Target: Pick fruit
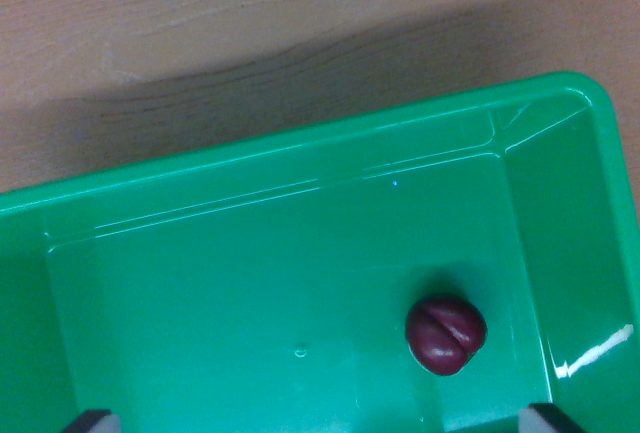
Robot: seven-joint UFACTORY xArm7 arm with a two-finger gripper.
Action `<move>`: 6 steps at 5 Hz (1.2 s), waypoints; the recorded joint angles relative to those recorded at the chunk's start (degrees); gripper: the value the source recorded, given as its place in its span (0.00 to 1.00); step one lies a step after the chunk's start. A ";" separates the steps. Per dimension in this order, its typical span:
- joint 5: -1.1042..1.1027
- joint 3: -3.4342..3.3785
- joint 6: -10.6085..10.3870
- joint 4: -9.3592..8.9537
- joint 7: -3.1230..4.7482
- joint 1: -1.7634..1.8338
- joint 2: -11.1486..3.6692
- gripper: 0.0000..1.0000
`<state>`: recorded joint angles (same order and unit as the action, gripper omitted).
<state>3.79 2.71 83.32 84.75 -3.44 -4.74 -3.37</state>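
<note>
A small dark red fruit (446,334) with a crease down its middle lies on the floor of a green plastic bin (300,168), toward the wrist view's right. Only the two dark fingertips (92,420) of my gripper (322,421) show, at the bottom corners of the picture. They stand wide apart with nothing between them. The fruit lies just above the bottom edge, closer to the right fingertip (553,418) than to the left one.
The bin rests on a light wooden tabletop (250,23), which fills the top of the view. The bin's far wall runs diagonally across the picture and its right wall (580,253) rises close beside the fruit.
</note>
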 joint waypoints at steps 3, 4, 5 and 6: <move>-0.81 0.17 -4.33 -3.31 0.00 -0.22 -1.33 0.00; -0.81 0.17 -4.33 -3.31 0.00 -0.22 -1.33 0.00; -1.26 0.27 -6.74 -5.14 0.00 -0.34 -2.06 0.00; -1.26 0.27 -6.74 -5.14 0.00 -0.34 -2.06 0.00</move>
<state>2.53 2.98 76.58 79.60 -3.44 -5.08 -5.43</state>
